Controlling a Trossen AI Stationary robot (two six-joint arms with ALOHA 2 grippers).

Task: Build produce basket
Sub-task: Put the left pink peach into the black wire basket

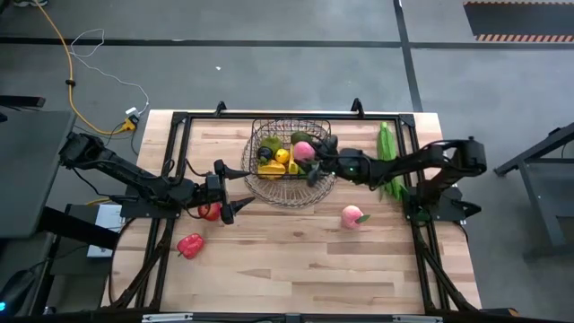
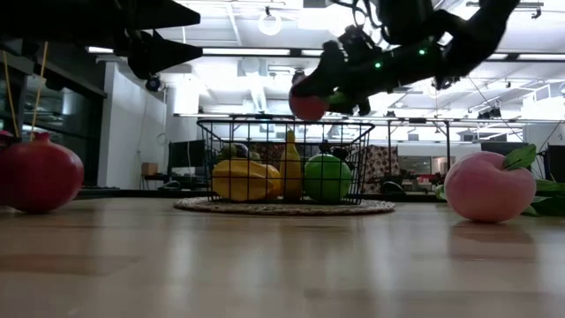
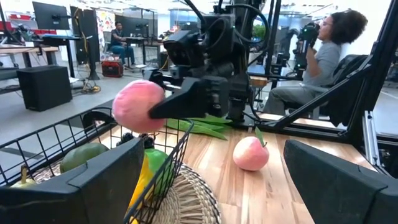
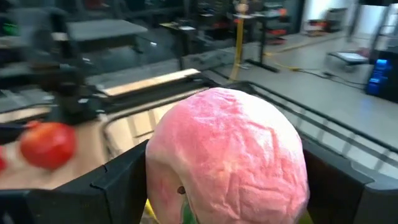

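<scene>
The dark wire basket (image 1: 289, 163) stands on a round woven mat at the table's far middle. It holds a yellow starfruit (image 2: 244, 179), a green apple (image 2: 327, 177) and other fruit. My right gripper (image 1: 314, 160) is shut on a pink peach (image 1: 304, 150) above the basket's right part. My left gripper (image 1: 239, 191) hangs open just left of the basket, raised off the table. A red pomegranate (image 1: 211, 212) lies beneath it. A second peach (image 1: 352, 216), a red pepper (image 1: 190, 245) and the long green husk (image 1: 387, 161) lie on the table. My right gripper pinches the pink peach (image 4: 227, 155) between its two fingers, one on each side of its round body (image 3: 138, 106). The fingers (image 3: 186, 99) come roughly level from the table's right. The peach is lifted clear, above the basket's rim (image 2: 282, 124).
The second peach (image 2: 488, 185) lies right of the basket toward the near side. The husk lies along the right edge under my right arm. The red pomegranate (image 2: 40, 177) and the pepper sit on the left. Bare wood spans the near half. People sit beyond the table.
</scene>
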